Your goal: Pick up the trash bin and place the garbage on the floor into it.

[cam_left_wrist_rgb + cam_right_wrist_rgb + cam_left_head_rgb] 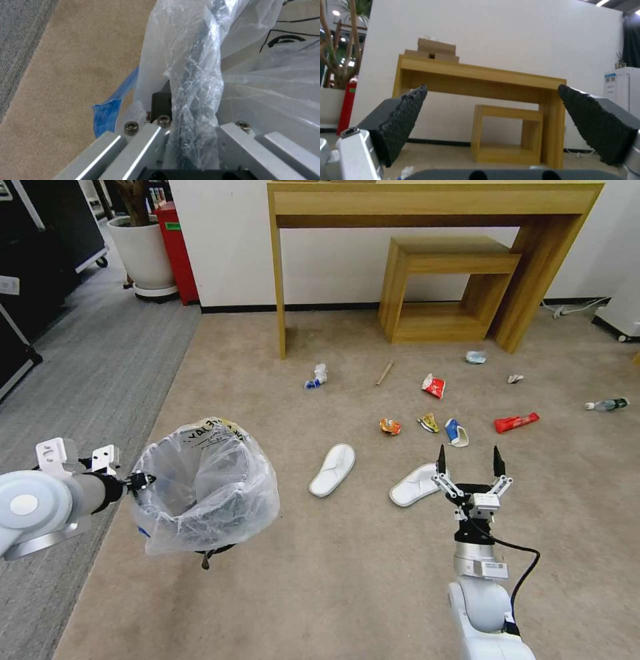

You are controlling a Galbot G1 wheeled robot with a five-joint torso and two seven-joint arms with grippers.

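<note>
- The left gripper point(141, 481) is being held out at the left of the head view, above the floor point(347, 580), and is clamped on the rim of the trash bin point(203, 493).
- In the left wrist view the rim of the trash bin point(195, 100), wrapped in its crinkled clear bag, is being pinched between the gripper's fingers point(161, 102), and a blue strip of plastic point(110, 110) is hanging beside it.
- The bin is being carried clear of the beige carpet, its opening facing up, well apart from the litter.
- The garbage is lying spread over the carpet ahead: a blue-and-white wad point(317, 377), a wooden stick point(385, 373), a white slipper point(333, 469), an orange wrapper point(390, 427), a second white slipper point(415, 485), a red-and-white wrapper point(433, 385), a yellowish wrapper point(428, 422), a blue-and-white wrapper point(457, 433), a pale wad point(475, 357), a white tissue point(515, 379), a long red wrapper point(516, 423) and a clear bottle point(605, 405).
- The right gripper point(469, 463) is being held low over the carpet just beside the second slipper, its fingers spread wide with nothing between them.
- In the right wrist view the right gripper point(493, 97) is being pointed toward a wooden table point(480, 75) and a smaller wooden stand point(506, 135) beneath it, against a white wall.
</note>
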